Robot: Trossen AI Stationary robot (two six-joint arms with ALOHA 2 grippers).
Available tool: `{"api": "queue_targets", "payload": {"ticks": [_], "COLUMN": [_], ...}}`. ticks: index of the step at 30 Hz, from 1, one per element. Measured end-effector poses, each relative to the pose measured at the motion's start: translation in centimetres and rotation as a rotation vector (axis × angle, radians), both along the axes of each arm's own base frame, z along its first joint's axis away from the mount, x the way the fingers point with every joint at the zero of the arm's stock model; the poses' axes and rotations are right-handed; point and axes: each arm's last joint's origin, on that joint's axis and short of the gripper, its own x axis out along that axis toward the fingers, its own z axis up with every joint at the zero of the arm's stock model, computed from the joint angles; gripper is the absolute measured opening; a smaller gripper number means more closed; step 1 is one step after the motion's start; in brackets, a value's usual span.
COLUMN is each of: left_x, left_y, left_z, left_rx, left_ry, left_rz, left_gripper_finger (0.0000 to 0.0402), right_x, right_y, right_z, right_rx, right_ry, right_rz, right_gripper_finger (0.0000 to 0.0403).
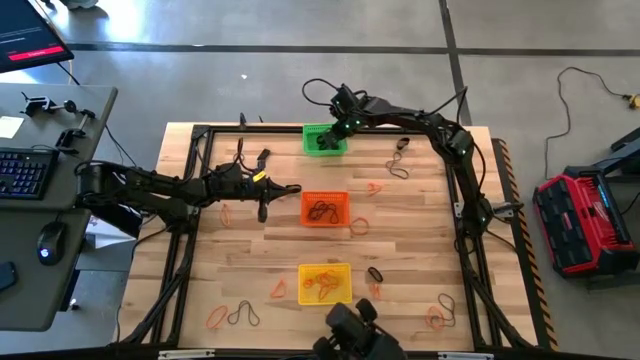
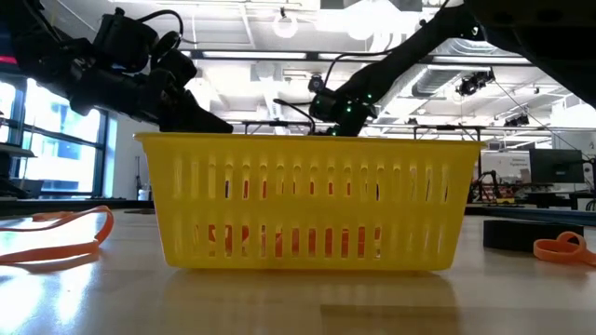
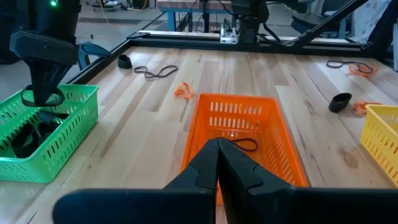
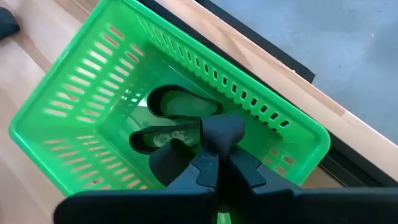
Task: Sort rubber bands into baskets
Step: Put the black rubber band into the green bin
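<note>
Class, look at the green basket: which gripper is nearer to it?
The right. The right gripper hangs directly over the green basket; the left gripper sits well away, beside the orange basket.

- Grey concrete floor [image 1: 300, 90] around the table.
- Grey desk [image 1: 40, 215] with keyboard [image 1: 25, 172] and mouse [image 1: 50, 241].
- Red case [image 1: 583, 222] on floor.
- Ceiling lamp [image 2: 285, 26]; windows [image 2: 51, 154].

You've got two dark, near-black jointed arms with loose black cables looped along them. Left gripper [image 3: 217, 163] and right gripper [image 4: 214, 163]: matte black wedge fingers; green light glows behind the right gripper.
</note>
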Motion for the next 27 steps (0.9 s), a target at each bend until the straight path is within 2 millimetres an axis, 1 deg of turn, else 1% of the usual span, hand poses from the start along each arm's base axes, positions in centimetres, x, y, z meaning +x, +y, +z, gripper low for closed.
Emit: {"api": "queue_targets", "payload": {"ticks": [4,8,11,17,19,22,27], "left_x": [0.0,0.0,0.0,0.0,0.0,0.0,0.0], "left_y": [0.0,0.0,0.0,0.0,0.0,0.0,0.0], "left_z": [0.0,0.0,0.0,0.1,0.2,0.2,0.2], "left_rx": [0.001,0.001,0.003,0.005,0.005,-0.003,-0.018], "left_ry": [0.000,0.000,-0.002,-0.014,-0.015,-0.016,-0.018], "left_rz": [0.000,0.000,0.000,0.000,0.000,0.003,0.007], "left_gripper_finger": [0.0000,0.0000,0.0000,0.0000,0.0000,0.0000,0.0000], "right_x": [0.0,0.1,0.6,1.5,1.8,2.5,3.2], "right_y": [-0.1,0.1,0.1,0.4,0.6,1.1,1.0], "right_z": [0.1,0.3,1.3,4.3,4.9,4.4,1.7], "right_rx": [0.026,0.034,0.010,-0.042,-0.034,-0.015,0.035], "right_ry": [-0.034,-0.021,-0.023,-0.027,-0.020,0.021,0.108], "right_rz": [0.005,0.008,-0.005,-0.017,-0.029,-0.072,-0.083], "right_gripper_finger": [0.0000,0.0000,0.0000,0.0000,0.0000,0.0000,0.0000]}}
